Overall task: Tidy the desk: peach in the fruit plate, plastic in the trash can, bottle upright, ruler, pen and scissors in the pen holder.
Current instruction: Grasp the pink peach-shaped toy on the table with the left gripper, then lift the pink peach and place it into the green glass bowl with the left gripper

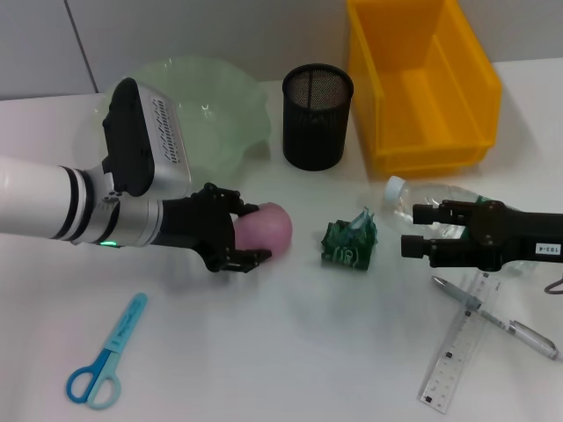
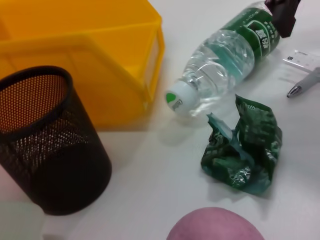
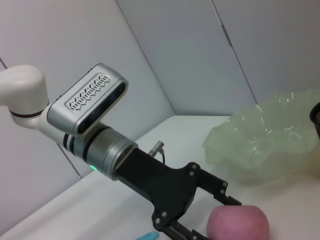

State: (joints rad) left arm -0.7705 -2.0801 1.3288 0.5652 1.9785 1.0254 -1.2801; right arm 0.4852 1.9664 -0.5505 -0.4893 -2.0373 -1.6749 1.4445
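The left pincer (image 1: 246, 236) sits at the middle-left of the white worktop (image 1: 290, 352), its black fingers spread apart on either side of the pink peach (image 1: 266, 229), which rests on the surface; whether the fingers actually press on the fruit cannot be told. Beyond the arm, at the far left, stands the pale green fruit plate (image 1: 237, 114), a wavy-edged translucent bowl. To its right stands the black mesh pen holder (image 1: 317, 116), upright, and further right the yellow bin (image 1: 422, 88), which serves as the trash can.

Just right of the peach lies the crumpled green plastic wrapper (image 1: 350, 242). Right of that the clear bottle (image 1: 409, 198) lies on its side, white cap pointing left toward the wrapper. The right pincer (image 1: 412, 230) hovers at the right side, fingers apart and empty, over the bottle's body.

Near the right edge, the transparent ruler (image 1: 457, 352) and the silver pen (image 1: 501, 321) lie crossed on the worktop. The blue scissors (image 1: 106, 356) lie at the near left, well apart from everything else.
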